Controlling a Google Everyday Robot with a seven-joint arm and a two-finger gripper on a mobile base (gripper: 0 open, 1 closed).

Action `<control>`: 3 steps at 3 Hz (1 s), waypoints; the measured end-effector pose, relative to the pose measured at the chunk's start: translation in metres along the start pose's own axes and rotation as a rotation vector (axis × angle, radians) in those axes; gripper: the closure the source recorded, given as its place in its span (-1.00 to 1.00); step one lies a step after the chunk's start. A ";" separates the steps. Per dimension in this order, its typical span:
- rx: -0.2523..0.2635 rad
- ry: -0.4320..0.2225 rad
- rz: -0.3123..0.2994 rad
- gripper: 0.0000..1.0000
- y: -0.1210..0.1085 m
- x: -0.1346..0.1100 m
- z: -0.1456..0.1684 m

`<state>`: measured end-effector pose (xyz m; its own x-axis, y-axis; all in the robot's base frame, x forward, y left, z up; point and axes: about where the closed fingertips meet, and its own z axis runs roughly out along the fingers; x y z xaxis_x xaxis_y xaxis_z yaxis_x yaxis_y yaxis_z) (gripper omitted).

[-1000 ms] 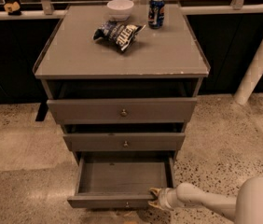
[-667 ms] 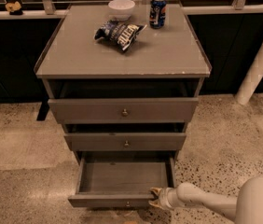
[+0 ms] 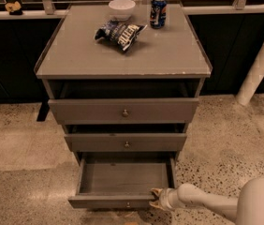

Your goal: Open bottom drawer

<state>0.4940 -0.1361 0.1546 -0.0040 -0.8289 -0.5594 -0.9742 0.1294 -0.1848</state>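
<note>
Camera view, the only one supplied. A grey three-drawer cabinet stands on a speckled floor (image 3: 24, 139). Its tabletop (image 3: 122, 60) carries a white bowl (image 3: 121, 7), a blue drink can (image 3: 158, 11) and a crumpled chip bag (image 3: 120, 33), all toward the rear.

The top drawer (image 3: 122, 110) and the middle drawer (image 3: 125, 142) each sit a little proud of the frame. The bottom drawer (image 3: 122, 178) is at the foot of the cabinet, drawn well out, with its plain grey floor exposed and nothing seen inside. Its knob (image 3: 128, 204) is at the centre of the low front panel.

The claw (image 3: 156, 198) is at the right end of that front panel, touching or just beside its corner and well to the right of the knob. Whether it is released or grasping the panel cannot be told. The white arm (image 3: 202, 201) reaches in from the lower right, close to the floor.

Assessment: the task looks largely complete, with the drawer well out, though whether the pull has stopped and the claw is letting go is unclear. Because contact is off-centre, any further pull should run straight out along the drawer's line, slow and level. A sideways component at that corner would likely skew the drawer and bind it. The arm should stay low, clear of the middle drawer's front. Any such pull should stop before the drawer leaves the cabinet.
</note>
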 end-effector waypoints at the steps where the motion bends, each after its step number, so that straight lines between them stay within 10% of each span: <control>1: 0.000 0.000 0.000 -0.30 0.000 0.000 0.000; 3: 0.000 0.000 0.000 -1.00 0.000 0.000 0.000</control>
<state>0.4939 -0.1361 0.1545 -0.0040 -0.8288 -0.5595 -0.9742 0.1294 -0.1847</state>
